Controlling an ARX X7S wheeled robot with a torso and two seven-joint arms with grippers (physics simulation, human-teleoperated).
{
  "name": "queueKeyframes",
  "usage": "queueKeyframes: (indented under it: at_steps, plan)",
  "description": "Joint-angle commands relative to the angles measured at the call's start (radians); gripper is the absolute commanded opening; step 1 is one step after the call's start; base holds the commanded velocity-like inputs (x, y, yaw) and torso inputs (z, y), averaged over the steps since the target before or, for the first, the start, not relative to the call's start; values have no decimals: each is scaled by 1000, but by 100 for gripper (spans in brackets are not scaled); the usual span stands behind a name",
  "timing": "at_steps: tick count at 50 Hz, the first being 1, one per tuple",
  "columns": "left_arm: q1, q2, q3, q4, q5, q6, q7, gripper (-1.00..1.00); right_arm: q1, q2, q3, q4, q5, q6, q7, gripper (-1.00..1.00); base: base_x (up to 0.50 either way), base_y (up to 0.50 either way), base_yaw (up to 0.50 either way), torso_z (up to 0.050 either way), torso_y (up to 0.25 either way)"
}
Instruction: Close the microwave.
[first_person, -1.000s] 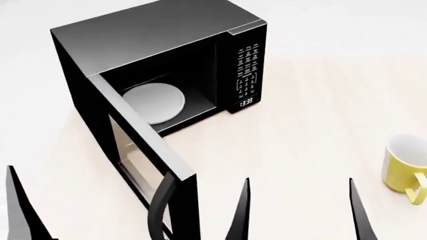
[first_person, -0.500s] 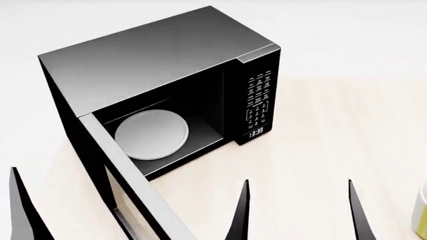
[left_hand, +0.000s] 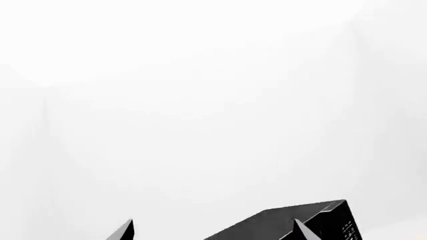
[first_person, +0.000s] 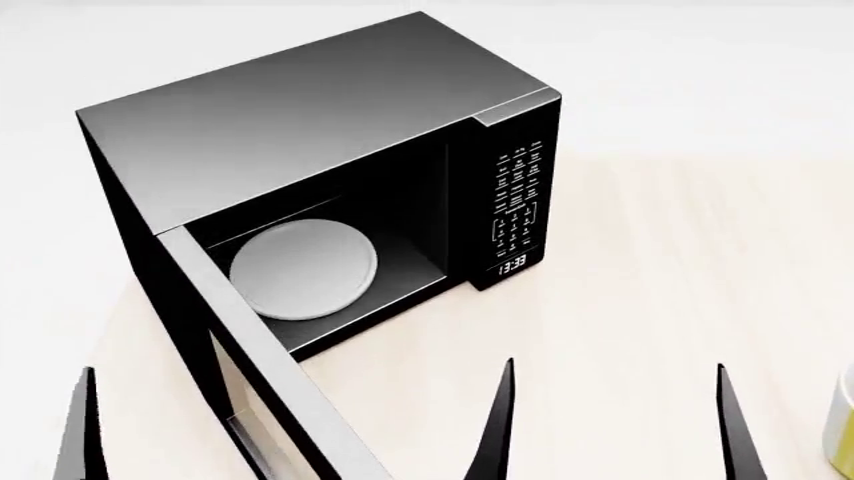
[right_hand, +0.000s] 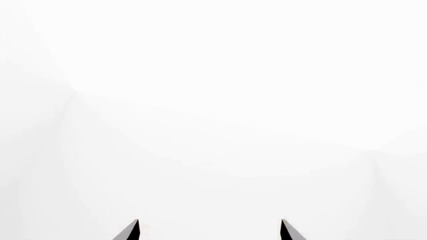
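On table, black microwave (first_person: 307, 130), door open

Bright, even, shadowless render; wrist views wash out to white haze

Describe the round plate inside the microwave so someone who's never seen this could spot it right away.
Find the big black microwave on the pale wooden table; its door hangs wide open. On the floor of the dark cavity lies the turntable plate, flat and round. It is the only white thing inside the black box.
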Motion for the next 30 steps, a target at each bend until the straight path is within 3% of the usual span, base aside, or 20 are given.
queueKeyframes:
  at_steps: [1, 3, 15, 19, 30]
  plan:
    - [113, -357, -8, 17, -122, -42, 314, 100, 0, 6, -6, 4, 5, -3, 9, 100, 0, 0, 0, 0, 0]
    - [129, -397, -5, -13, -87, -21, 344, 100, -1, 7, -9, 6, 5, -3, 9, 100, 0, 0, 0, 0, 0]
    - [60, -434, -44, -82, -155, -2, 384, 100, -1, 12, -19, 19, 2, -9, 18, 100, 0, 0, 0, 0, 0]
    - [14, -422, -6, -130, -74, 14, 393, 100, -2, 13, -21, 18, 2, -5, 19, 100, 0, 0, 0, 0, 0]
    - [-142, -357, 110, -277, -69, 7, 482, 100, -4, 18, -27, 19, 3, -2, 26, 100, 0, 0, 0, 0, 0]
